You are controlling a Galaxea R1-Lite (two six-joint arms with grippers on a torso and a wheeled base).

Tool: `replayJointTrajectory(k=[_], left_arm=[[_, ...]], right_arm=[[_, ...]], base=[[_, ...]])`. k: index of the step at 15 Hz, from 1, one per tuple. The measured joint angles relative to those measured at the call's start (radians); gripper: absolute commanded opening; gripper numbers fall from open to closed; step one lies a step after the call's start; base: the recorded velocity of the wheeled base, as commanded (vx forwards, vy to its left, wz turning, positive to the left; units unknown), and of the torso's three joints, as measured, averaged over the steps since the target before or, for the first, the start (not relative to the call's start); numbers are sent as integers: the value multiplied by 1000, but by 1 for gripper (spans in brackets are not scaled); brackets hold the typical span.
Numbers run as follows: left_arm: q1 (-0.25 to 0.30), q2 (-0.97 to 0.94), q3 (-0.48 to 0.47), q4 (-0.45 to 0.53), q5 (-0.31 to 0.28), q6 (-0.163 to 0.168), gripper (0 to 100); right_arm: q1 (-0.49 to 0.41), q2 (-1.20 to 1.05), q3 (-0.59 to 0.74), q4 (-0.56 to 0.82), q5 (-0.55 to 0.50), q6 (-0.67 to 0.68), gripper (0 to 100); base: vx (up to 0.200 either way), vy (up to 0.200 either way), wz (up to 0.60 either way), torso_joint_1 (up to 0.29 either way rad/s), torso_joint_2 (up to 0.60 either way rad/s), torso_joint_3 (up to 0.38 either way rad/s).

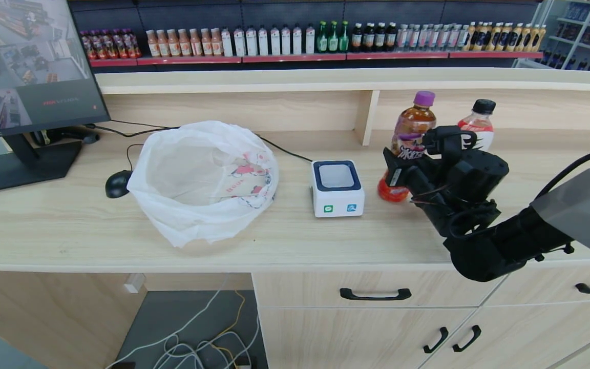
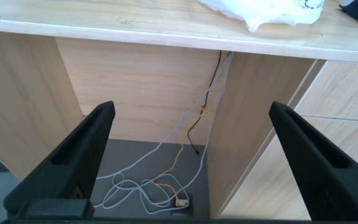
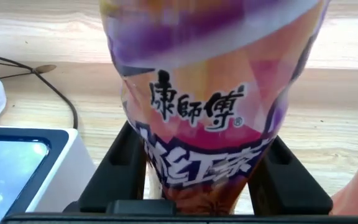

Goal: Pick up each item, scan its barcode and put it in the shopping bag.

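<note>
Our right gripper (image 1: 401, 166) sits closest to us, just right of the scanner (image 1: 337, 188), and it is clamped on the tea bottle (image 1: 414, 119). In the right wrist view its two black fingers (image 3: 118, 171) press against either side of the label, low on the bottle's body, and the bottle fills the gap between them. That purple-capped bottle stands nearly upright, leaning a little, just beside the scanner's right side without touching it. Its orange base is down at the counter (image 1: 69, 225), and we cannot tell whether it rests there or is lifted clear. Farther right of the scanner and a little behind the held bottle stands a black-capped bottle (image 1: 481, 123) with a red and white label, upright and partly hidden by the gripper. The scanner itself is a small white box with a dark-rimmed window facing up. Left of the scanner, near but apart, the shopping bag (image 1: 203, 179) sits on the counter, white and crumpled, its mouth open upward. Farther left of the scanner, just beside the bag, lies a black mouse (image 1: 118, 183), and at the far left stands a monitor (image 1: 23, 66). Our left gripper (image 2: 191, 112) points nearly level toward the counter from in front, left of the scanner, its fingers spread wide with nothing between them, above loose cables (image 2: 154, 183) on the floor.
</note>
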Motion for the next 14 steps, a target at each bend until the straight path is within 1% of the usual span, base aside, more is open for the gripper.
replayJointTrajectory(k=[9, 12, 14], left_arm=[[0, 0, 0, 0, 0, 0, 100], [0, 0, 0, 0, 0, 0, 100], [0, 0, 0, 0, 0, 0, 100]], right_arm=[[29, -68, 17, -1, -4, -97, 0], [58, -141, 112, -5, -18, -132, 0], [79, -209, 222, -24, -53, -153, 0]], base=[[0, 0, 0, 0, 0, 0], [0, 0, 0, 0, 0, 0], [0, 0, 0, 0, 0, 0]])
